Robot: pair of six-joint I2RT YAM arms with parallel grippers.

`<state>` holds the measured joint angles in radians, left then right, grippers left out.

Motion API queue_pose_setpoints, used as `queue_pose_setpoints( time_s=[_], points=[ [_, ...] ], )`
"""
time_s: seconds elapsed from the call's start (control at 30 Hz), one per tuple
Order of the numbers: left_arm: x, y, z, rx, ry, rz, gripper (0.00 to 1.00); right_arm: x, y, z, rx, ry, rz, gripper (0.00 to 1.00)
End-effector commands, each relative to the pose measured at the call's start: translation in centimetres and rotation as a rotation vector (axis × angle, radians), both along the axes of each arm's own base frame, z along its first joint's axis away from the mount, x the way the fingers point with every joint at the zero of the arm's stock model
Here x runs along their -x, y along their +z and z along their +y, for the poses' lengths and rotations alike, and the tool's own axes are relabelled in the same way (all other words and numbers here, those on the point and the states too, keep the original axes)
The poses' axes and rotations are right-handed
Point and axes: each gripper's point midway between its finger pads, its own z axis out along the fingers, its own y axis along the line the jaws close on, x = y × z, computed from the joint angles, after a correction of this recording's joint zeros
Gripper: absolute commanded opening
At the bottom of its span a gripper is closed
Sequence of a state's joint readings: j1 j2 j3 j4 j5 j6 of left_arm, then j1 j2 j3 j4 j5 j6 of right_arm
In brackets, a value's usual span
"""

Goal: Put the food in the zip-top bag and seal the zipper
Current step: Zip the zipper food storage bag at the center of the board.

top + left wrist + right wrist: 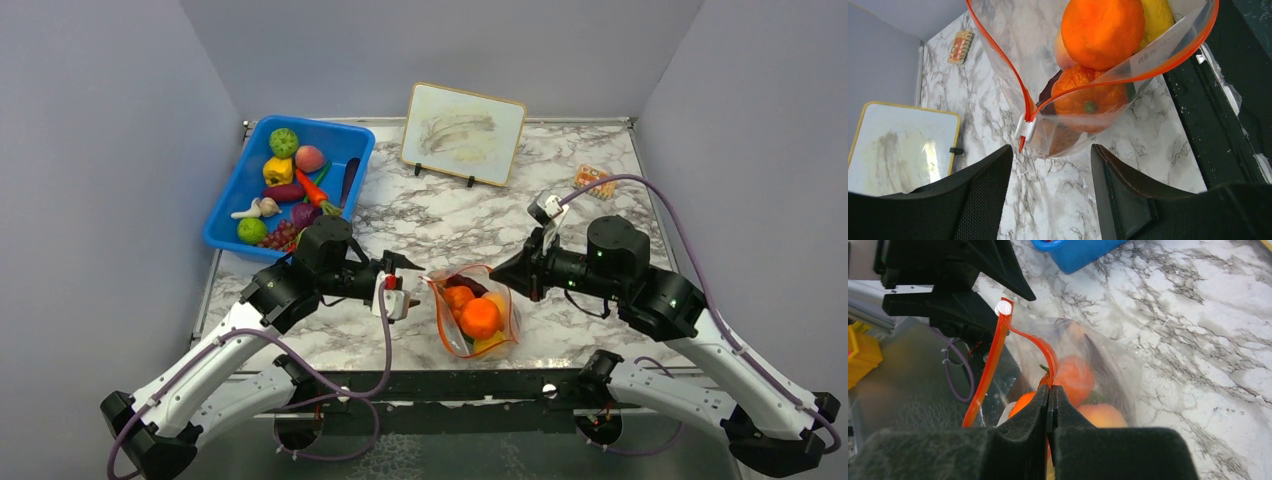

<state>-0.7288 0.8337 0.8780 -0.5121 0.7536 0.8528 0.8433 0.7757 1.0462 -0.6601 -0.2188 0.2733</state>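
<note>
The clear zip-top bag (478,318) lies at the table's front centre, holding oranges (1102,30), a peach (1100,415) and a dark piece. Its orange-red zipper (1168,62) gapes open from the white slider tab (1025,128). My right gripper (1050,392) is shut on the zipper strip at the bag's right end; it also shows in the top view (494,276). My left gripper (1050,157) is open and empty, its fingers (983,190) just short of the slider tab; in the top view it sits (408,278) left of the bag.
A blue bin (228,225) at the back left holds more toy food. A framed board (463,133) stands at the back centre. A small orange packet (594,180) lies at the back right. The black table edge (450,382) runs just in front of the bag.
</note>
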Motion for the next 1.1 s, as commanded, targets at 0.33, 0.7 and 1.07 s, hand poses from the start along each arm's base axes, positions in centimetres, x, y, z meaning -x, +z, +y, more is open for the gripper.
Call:
queue_pose_setpoints(
  time_s=[0.33,0.7,1.07],
  points=[
    [2.6,-0.1,-1.1,0.049,-0.187,0.007,0.22,1.8,1.6,1.3,-0.075,0.138,-0.044,0.01],
    [2.1,0.7,-1.7,0.058,-0.151,0.091,0.0,0.4,0.9,0.7,-0.045,0.049,-0.044,0.01],
    [-0.7,0.6,-3.3,0.175,0.065,0.284,0.0,-4.8,-0.4,0.2,0.102,-0.144,-0.105,0.28]
  ],
)
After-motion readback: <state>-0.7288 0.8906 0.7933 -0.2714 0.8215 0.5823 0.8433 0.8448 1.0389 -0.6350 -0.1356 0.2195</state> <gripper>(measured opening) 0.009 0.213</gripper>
